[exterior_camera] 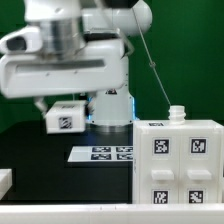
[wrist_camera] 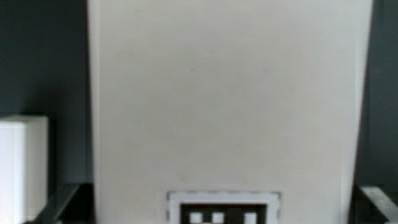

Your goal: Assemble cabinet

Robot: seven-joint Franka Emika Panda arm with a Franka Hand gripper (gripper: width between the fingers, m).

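The cabinet is a large white box at the exterior view's lower right, with two tall tagged doors facing the camera and a small white knob on top. My gripper hangs at the exterior view's left, above the black table and well away from the cabinet. It is shut on a white tagged panel. In the wrist view the panel fills the space between the dark fingertips, with its tag close to my gripper.
The marker board lies flat on the black table below the held panel. A white part shows at the exterior view's lower left edge. Another white piece shows beside the panel in the wrist view. The arm's base stands behind.
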